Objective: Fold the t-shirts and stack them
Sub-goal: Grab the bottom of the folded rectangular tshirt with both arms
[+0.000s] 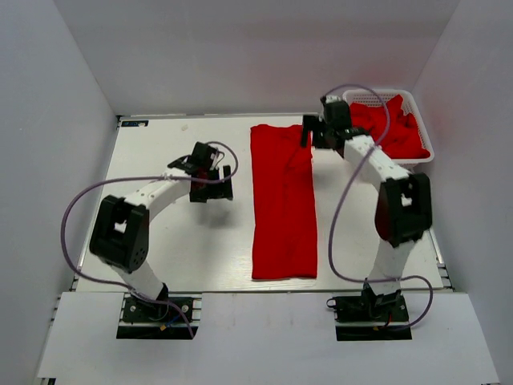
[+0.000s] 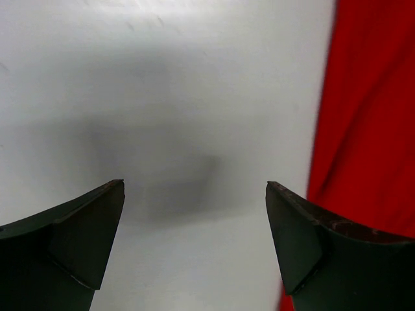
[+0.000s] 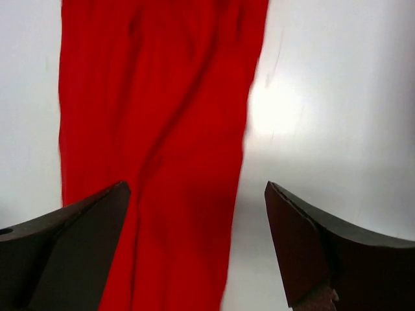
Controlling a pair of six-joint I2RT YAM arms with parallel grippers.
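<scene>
A red fabric t-shirt (image 1: 283,204), folded into a long narrow strip, lies flat along the middle of the white bench (image 1: 184,249), lightly creased. At the strip's far right corner the right arm's fingers (image 3: 71,240) are spread wide and hold nothing, one over the red cloth and one over bare bench. Left of the strip and apart from it, the left arm's fingers (image 2: 78,233) are also spread wide and empty above the bench. Beyond the strip's far right corner, a white plastic mesh basket (image 1: 381,93) holds a heap of crumpled red garments (image 1: 397,128).
</scene>
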